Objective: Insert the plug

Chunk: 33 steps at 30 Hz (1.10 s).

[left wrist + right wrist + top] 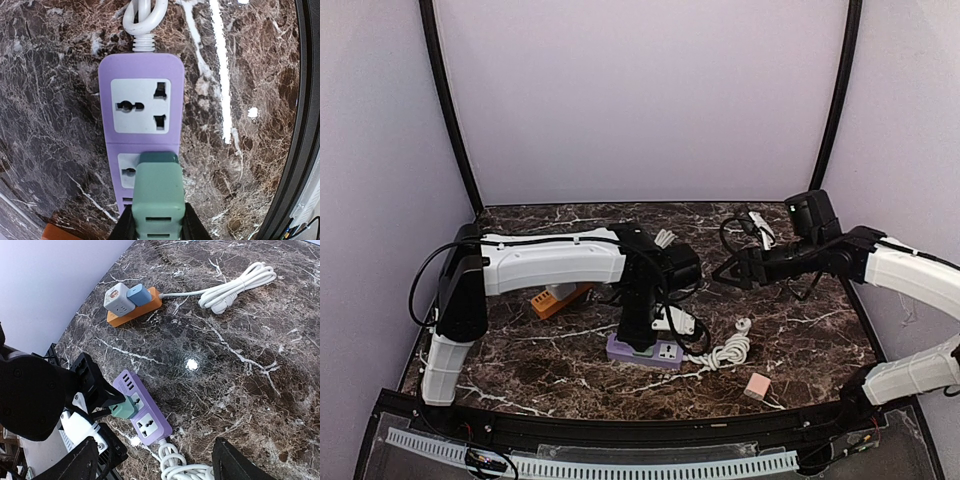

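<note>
The left jaws are clenched on the green plug [157,192], which stands over the purple strip's [141,75] socket farther from its white cord [144,20], on the marbled counter [50,125]; how deep its pins sit I cannot tell. The right jaws hang released above the counter's right side, well apart from the plug. Farther left, an orange strip [142,310] carries a blue plug [139,294] and a white cube [119,299] whose printed face is too small to read.
</note>
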Each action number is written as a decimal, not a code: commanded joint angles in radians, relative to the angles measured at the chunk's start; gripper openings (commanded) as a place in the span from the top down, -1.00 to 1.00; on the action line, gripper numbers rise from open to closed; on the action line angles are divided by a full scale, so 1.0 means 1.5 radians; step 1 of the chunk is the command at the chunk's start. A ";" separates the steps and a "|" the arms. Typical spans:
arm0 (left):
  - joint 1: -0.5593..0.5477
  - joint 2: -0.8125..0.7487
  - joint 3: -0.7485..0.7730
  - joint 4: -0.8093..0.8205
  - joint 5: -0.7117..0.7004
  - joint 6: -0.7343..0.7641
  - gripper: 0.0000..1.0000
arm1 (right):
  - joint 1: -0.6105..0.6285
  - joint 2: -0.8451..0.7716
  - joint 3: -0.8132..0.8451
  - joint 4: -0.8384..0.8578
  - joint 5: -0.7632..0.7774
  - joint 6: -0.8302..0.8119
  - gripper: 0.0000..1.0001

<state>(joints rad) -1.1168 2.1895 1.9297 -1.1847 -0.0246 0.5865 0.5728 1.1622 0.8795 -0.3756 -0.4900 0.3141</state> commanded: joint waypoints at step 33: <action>0.007 -0.051 0.047 0.010 -0.058 -0.045 -0.97 | -0.003 -0.061 0.021 -0.053 0.039 0.038 -0.55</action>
<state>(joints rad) -1.1084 2.2005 1.9572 -1.1351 -0.0975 0.5392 0.5728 1.1095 0.9295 -0.4362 -0.4564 0.3283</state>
